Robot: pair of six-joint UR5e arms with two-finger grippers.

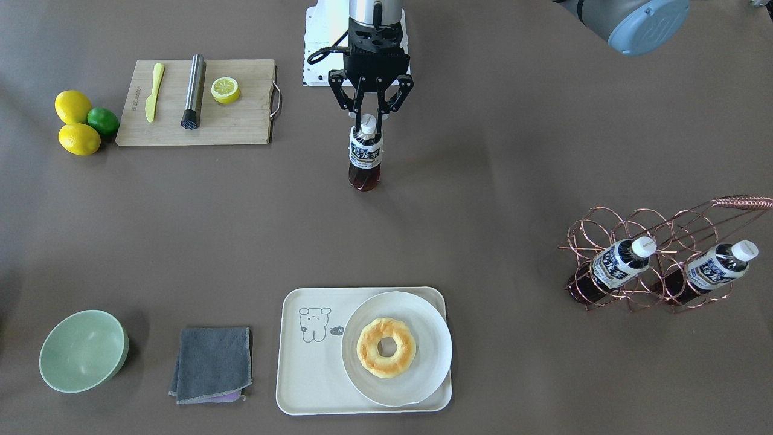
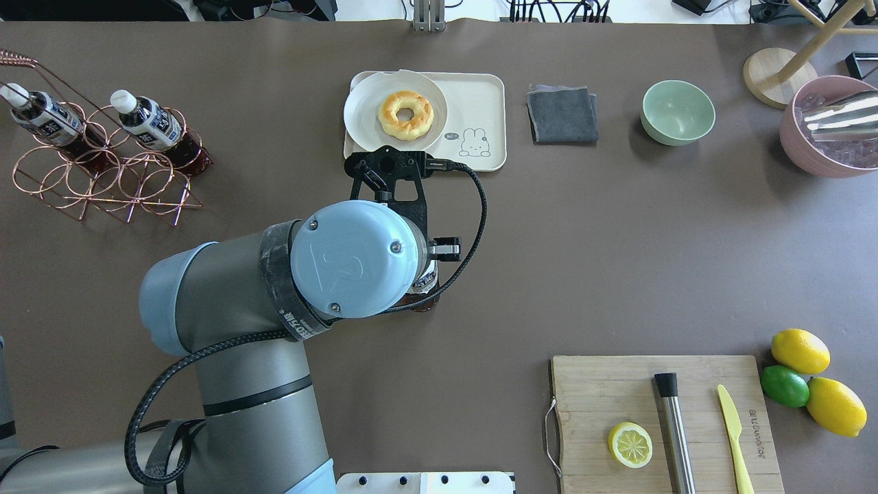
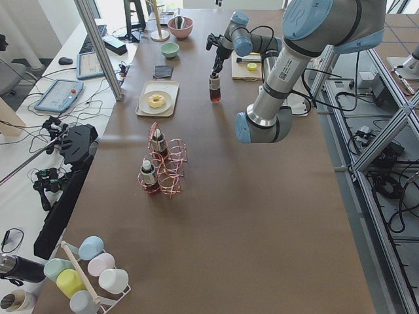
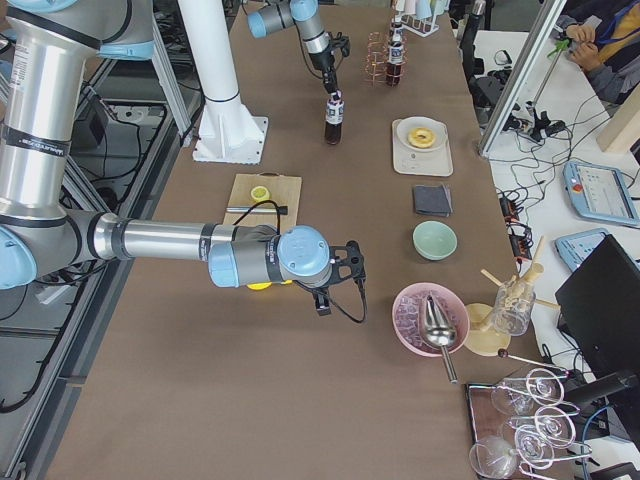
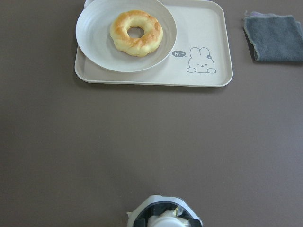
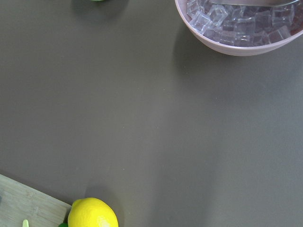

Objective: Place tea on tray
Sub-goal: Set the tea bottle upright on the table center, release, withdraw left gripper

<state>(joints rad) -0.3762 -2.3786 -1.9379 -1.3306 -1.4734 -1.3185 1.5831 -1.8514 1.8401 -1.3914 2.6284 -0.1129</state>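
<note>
The tea bottle (image 1: 365, 154) stands upright on the brown table near the robot's base, with dark liquid, a white cap and a white-and-navy label. My left gripper (image 1: 368, 121) comes down on it at a slant, fingers closed around its cap and neck. The cap shows at the bottom edge of the left wrist view (image 5: 165, 221). The cream tray (image 1: 308, 374) with the cartoon print lies across the table, well apart from the bottle; it also shows in the left wrist view (image 5: 208, 28). My right gripper (image 4: 338, 278) shows only in the exterior right and left views, and I cannot tell whether it is open or shut.
A round plate (image 1: 423, 326) with a doughnut (image 1: 386, 347) covers half the tray. A copper rack (image 1: 658, 241) holds two more tea bottles. Nearby are a grey cloth (image 1: 211, 362), green bowl (image 1: 81, 350), cutting board (image 1: 241, 121), lemons (image 1: 75, 121) and a pink ice bowl (image 2: 830, 130).
</note>
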